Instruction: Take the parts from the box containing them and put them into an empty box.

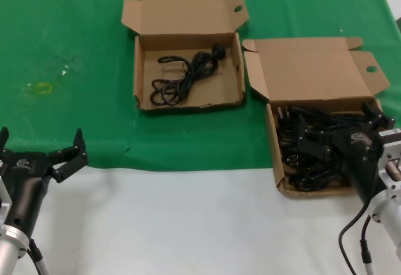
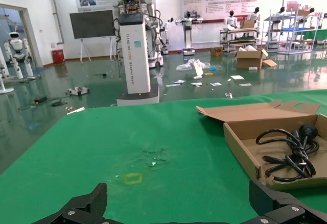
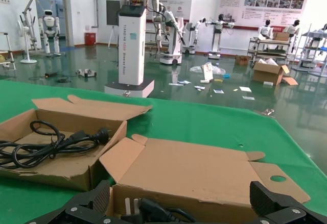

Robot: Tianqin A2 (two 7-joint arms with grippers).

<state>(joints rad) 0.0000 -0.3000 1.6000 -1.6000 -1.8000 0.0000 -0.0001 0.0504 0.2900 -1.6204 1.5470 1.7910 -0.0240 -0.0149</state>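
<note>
Over the cord-filled box (image 1: pixel 326 77), right tool (image 1: pixel 374 123) spread wide, seemingly just above the cords (image 1: pixel 307 146); left tool (image 1: pixel 41 150) parked, released.

Bright, even overhead light fills the scene, and shadows are soft and short. The polished hall floor (image 2: pixel 76 106) beyond the table mirrors the ceiling lights. The green cloth (image 1: pixel 75 49) shows no glare. Far posters look slightly soft.

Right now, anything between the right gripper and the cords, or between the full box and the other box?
Nothing visible. The right gripper hangs open directly over the cords in the full box. Between it and the other box, which holds one cord, lies only bare green cloth. The left gripper sits far aside.
</note>
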